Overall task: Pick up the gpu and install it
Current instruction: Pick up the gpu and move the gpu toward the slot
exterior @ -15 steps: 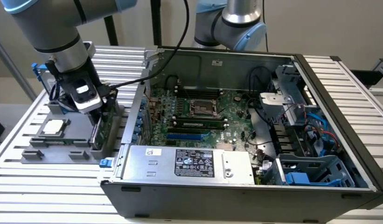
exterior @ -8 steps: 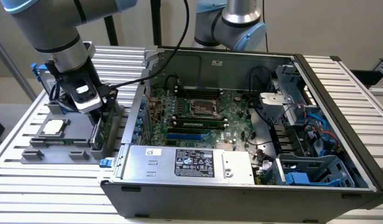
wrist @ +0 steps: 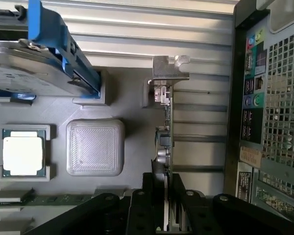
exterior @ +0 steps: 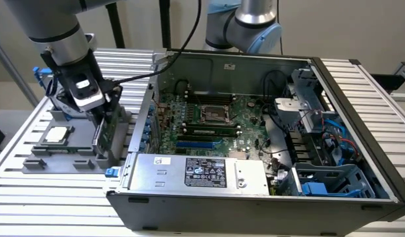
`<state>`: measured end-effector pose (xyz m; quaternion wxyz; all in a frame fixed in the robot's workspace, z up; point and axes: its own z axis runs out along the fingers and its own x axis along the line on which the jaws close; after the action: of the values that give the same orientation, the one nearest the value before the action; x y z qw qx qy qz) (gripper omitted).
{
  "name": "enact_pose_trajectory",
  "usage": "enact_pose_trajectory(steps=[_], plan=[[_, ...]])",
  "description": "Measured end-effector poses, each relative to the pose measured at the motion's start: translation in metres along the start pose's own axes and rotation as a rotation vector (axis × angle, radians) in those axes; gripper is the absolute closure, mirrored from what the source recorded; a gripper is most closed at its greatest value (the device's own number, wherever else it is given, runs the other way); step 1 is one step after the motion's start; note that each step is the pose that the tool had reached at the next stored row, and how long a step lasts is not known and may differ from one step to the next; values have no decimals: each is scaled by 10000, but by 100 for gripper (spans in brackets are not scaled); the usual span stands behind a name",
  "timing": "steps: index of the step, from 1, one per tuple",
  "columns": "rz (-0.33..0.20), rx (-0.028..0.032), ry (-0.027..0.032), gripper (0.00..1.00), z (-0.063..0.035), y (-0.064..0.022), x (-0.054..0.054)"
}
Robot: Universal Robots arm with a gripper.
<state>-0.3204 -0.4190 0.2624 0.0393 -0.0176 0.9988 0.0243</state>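
Observation:
The gpu [exterior: 105, 136] stands on edge at the grey holder tray [exterior: 57, 160], just outside the open computer case [exterior: 255, 197], on the exterior view's left. In the wrist view the gpu [wrist: 165, 127] appears edge-on as a thin green board with its silver end bracket [wrist: 169, 71] at the far end. My gripper [exterior: 100, 114] comes down from above, and its black fingers [wrist: 152, 196] press both faces of the card, so it is shut on it. I cannot tell whether the card's lower edge still rests in the tray.
On the tray [wrist: 132, 98] lie a processor chip [wrist: 22, 152], a memory stick [wrist: 54, 199] and a silver hard drive in a blue frame [wrist: 34, 63]. Inside the case are the motherboard [exterior: 215, 118], a blue slot [exterior: 199, 144] and the power supply [exterior: 196, 172].

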Motion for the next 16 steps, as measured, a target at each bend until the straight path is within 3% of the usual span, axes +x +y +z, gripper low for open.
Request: enact_pose_trajectory(steps=[9,16], plan=[[0,0,21,100,-409,8,-50],[4,-2,85,100,-710,-1,-261]])
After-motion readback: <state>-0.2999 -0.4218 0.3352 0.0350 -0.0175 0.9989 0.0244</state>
